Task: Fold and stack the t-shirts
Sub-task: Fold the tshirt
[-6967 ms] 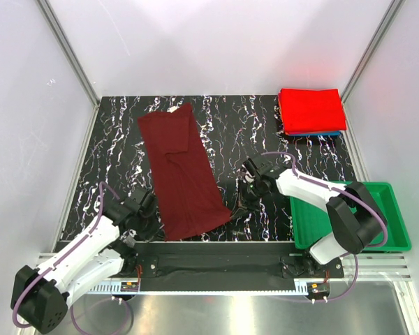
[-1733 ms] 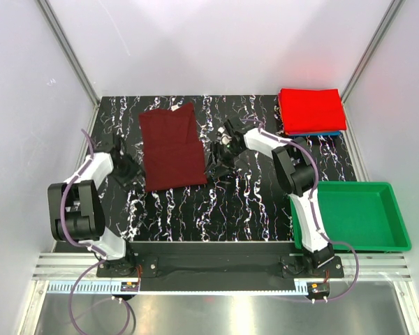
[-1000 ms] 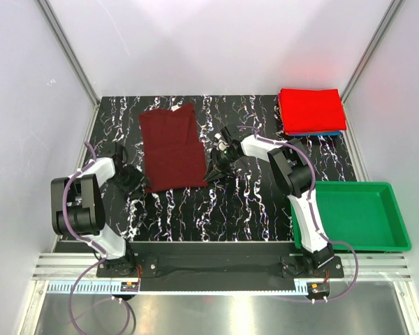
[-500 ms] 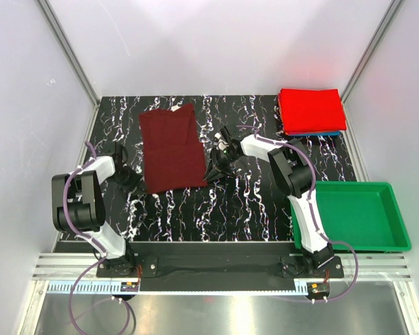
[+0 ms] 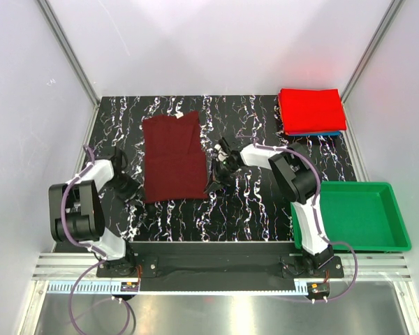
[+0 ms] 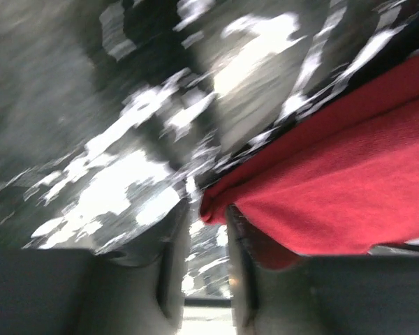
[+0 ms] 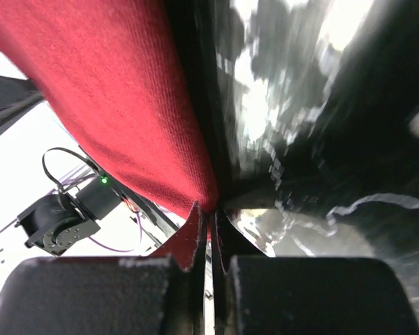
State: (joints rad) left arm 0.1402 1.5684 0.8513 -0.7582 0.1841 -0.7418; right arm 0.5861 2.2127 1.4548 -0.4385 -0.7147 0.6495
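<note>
The dark maroon t-shirt (image 5: 171,157) lies folded into a tall rectangle left of the table's middle. My right gripper (image 5: 211,185) is at its near right corner, shut on a pinch of the maroon cloth (image 7: 126,105) that rises from between the jaws (image 7: 211,213). My left gripper (image 5: 130,190) sits low at the near left corner. Its jaws (image 6: 202,209) stand apart, the tip of the cloth (image 6: 335,195) just between them, resting on the right finger. A folded bright red t-shirt (image 5: 311,109) lies at the far right on a blue one (image 5: 320,133) that shows only as a thin edge.
A green plastic tray (image 5: 398,227) stands at the near right beside the right arm's base. White walls with metal posts close in the black marbled table (image 5: 251,209) on three sides.
The right gripper has shut on the maroon shirt's near right corner. The shirt has slid a little toward the near edge. The left gripper has shifted slightly toward the near left corner.
</note>
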